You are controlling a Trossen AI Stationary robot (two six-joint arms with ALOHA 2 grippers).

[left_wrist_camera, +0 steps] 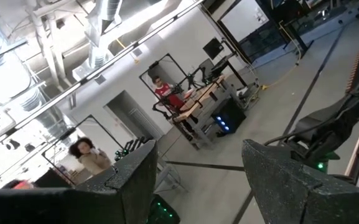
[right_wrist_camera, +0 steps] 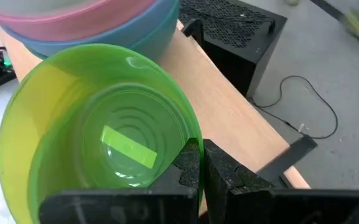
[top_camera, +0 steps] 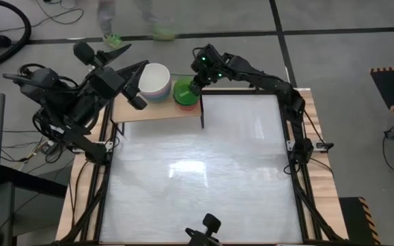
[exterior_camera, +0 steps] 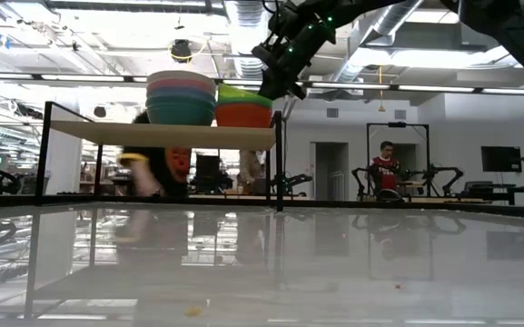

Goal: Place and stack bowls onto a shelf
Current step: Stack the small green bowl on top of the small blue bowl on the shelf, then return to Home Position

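A lime bowl [right_wrist_camera: 98, 149] is seen nested on a red bowl [exterior_camera: 243, 114] at one end of the shelf [top_camera: 157, 109], its rim pinched by the clenched right claw [right_wrist_camera: 201, 163]. Just beside it, a taller stack of bowls [exterior_camera: 182, 98], topped by a cream-white bowl [top_camera: 154, 80], is set on the same board. The left claw [top_camera: 127, 80] is held released above that stack, over the white desk [top_camera: 197, 178].
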